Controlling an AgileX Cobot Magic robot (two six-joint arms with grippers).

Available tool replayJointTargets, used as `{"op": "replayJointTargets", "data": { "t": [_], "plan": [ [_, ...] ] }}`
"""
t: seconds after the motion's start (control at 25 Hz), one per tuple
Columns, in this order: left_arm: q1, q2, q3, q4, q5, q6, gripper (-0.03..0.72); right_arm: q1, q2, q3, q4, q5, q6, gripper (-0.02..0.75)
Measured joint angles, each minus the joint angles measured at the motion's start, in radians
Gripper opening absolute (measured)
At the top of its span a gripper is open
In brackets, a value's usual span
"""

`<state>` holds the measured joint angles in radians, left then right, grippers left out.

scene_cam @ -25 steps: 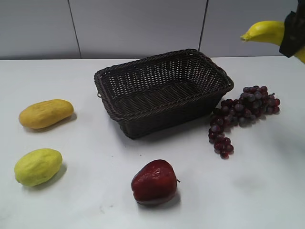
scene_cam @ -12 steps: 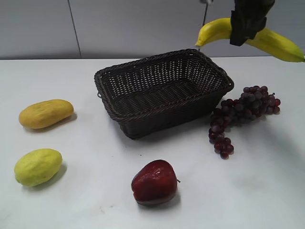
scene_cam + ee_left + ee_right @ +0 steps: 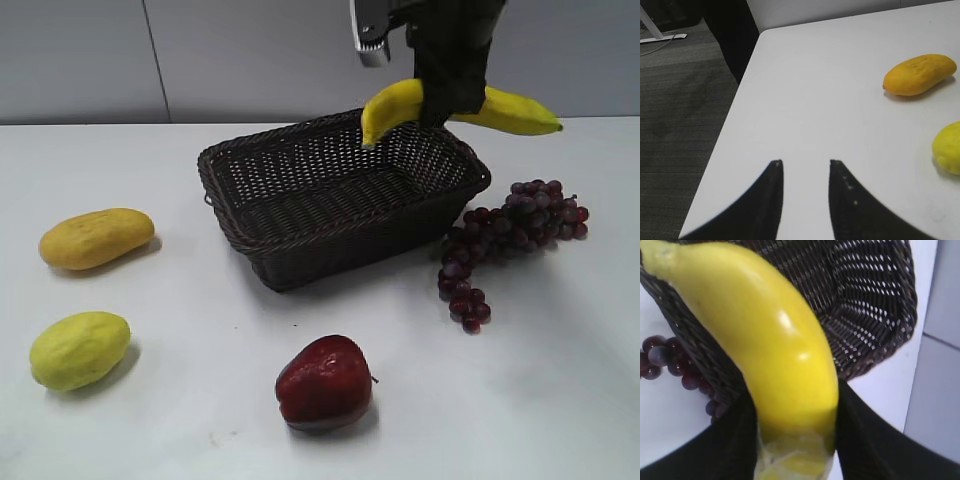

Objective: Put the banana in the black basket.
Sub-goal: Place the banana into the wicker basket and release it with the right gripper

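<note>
The banana (image 3: 505, 110) is long, curved and bright yellow. My right gripper (image 3: 447, 100) is shut on its middle and holds it in the air above the far right corner of the black basket (image 3: 250, 235). In the right wrist view the banana (image 3: 775, 340) fills the frame between the black jaws (image 3: 795, 415), with the woven basket (image 3: 875, 305) below it. My left gripper (image 3: 805, 162) is open and empty over the bare white table near its left edge; it does not show in the exterior view.
An orange-yellow oval fruit (image 3: 96, 238) and a yellow-green fruit (image 3: 80, 348) lie at the left; both show in the left wrist view (image 3: 919, 74) (image 3: 947, 147). A red apple (image 3: 324, 383) lies in front. Dark grapes (image 3: 510, 235) lie right of the basket.
My right gripper has carried the banana leftward and lower, from the upper right edge of the view to above the basket's far right corner.
</note>
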<state>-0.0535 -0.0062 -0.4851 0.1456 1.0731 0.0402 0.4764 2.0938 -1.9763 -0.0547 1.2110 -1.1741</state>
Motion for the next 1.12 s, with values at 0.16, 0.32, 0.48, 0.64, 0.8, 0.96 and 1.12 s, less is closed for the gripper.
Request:
{"op": "replayJointTargets", "data": {
  "t": [0.16,0.32,0.48,0.64,0.8,0.96,1.12],
  "plan": [
    [0.0,0.0,0.0,0.0,0.0,0.0,0.232,0.039,0.038,-0.003,0.001,-0.01,-0.078,0.321],
    [0.0,0.0,0.0,0.0,0.0,0.0,0.232,0.076,0.072,-0.003,0.004,-0.079,-0.119,0.321],
    [0.0,0.0,0.0,0.0,0.0,0.0,0.232,0.093,0.104,-0.008,0.008,-0.122,-0.124,0.32],
    [0.0,0.0,0.0,0.0,0.0,0.0,0.232,0.095,0.159,-0.018,0.01,-0.145,-0.124,0.32],
    [0.0,0.0,0.0,0.0,0.0,0.0,0.232,0.095,0.185,-0.02,0.01,-0.188,-0.124,0.32],
    [0.0,0.0,0.0,0.0,0.0,0.0,0.232,0.095,0.191,-0.022,0.012,-0.204,-0.124,0.32],
    [0.0,0.0,0.0,0.0,0.0,0.0,0.232,0.095,0.192,-0.022,0.014,-0.207,-0.124,0.32]
  ]
}}
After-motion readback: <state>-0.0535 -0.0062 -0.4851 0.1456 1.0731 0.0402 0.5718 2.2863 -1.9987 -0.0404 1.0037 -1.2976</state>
